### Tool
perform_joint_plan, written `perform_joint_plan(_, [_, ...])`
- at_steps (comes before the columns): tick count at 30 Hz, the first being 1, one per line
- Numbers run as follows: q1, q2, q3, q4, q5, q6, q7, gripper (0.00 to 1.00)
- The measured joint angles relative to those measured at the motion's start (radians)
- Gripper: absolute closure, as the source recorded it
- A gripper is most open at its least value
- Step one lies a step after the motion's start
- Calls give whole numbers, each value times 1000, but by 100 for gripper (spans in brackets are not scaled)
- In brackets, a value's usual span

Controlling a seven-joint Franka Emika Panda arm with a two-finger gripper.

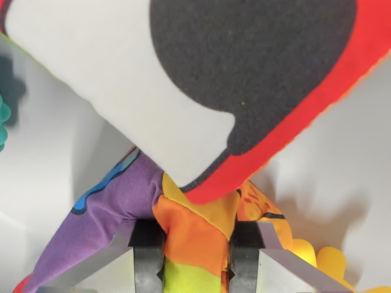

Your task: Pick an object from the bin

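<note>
Item: soft printed fabric piece (192,238), orange, purple and yellow panels, pinched between the two grey pads of the end effector (195,256) at a bunched fold. Judged light, limp, prone to slip; hold the gathered fold. Overhead, a white, black and red printed cloth (201,79). No legible writing.

Perhaps a lab: plain white bin (342,159).

Bright, even light; soft close-up focus
</note>
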Motion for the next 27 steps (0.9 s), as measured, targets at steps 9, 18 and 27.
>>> perform_joint_plan(9, [0, -18, 0, -5, 0, -16, 0, 100])
perform_joint_plan(18, [0, -67, 0, -13, 0, -60, 0, 100])
perform_joint_plan(27, [0, -131, 0, -20, 0, -119, 0, 100])
